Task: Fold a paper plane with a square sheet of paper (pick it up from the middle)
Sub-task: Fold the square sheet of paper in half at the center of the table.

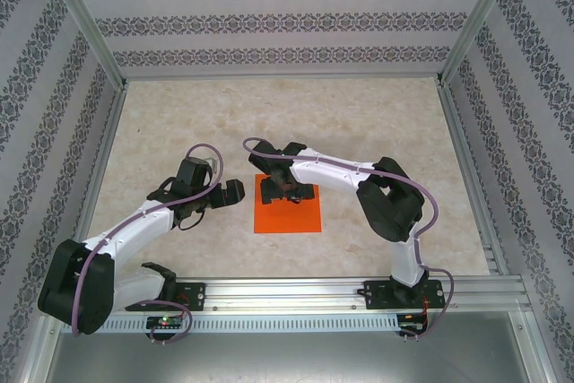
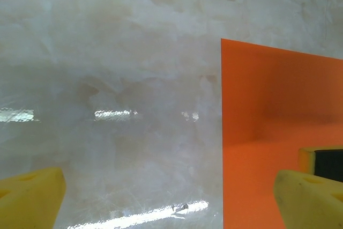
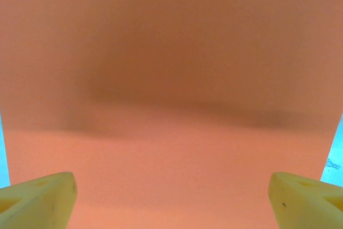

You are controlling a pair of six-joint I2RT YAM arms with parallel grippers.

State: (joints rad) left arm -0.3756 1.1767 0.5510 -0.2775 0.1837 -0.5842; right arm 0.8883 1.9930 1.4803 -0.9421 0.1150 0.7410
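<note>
Left wrist view, orange sheet [image 2: 278, 105], straight edge against pale table [image 2: 107, 68]

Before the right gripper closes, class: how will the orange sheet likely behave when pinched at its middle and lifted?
Probably floppy: the orange sheet lies thin and flat on the table, so its edges would likely droop. Likely slippery: the table shines, so it may slide before the open right gripper pinches it. It would probably crease easily.
</note>
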